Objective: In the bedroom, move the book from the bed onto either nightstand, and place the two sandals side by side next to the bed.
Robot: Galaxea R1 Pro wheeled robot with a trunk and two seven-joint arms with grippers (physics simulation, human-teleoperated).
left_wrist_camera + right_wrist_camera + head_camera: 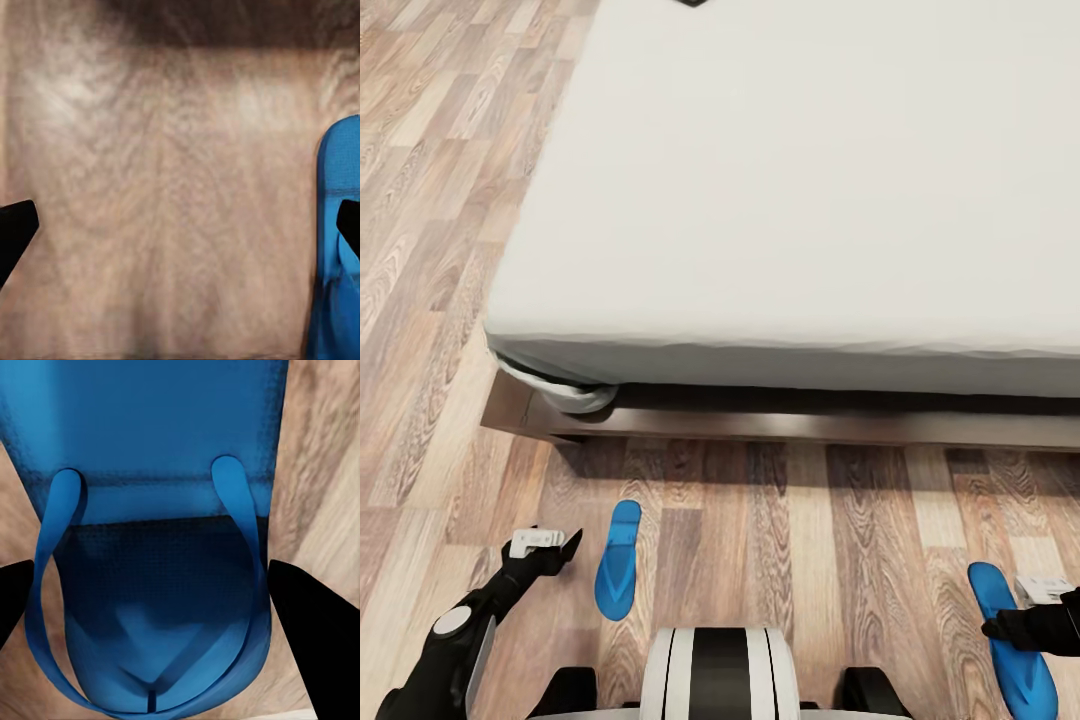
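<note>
The right claw grips the right blue sandal, a finger on either side of it. The left claw hangs open just beside the left blue sandal. Only the left sandal lies on the wood-plank floor before the bed. No readable writing.

pretty bright even light, soft dark shadow under the pale grey-white mattress at 6 o'clock, both wrist views kinda blurry

Wood-plank floor: one blue sandal, the other held in the right claw.
</note>
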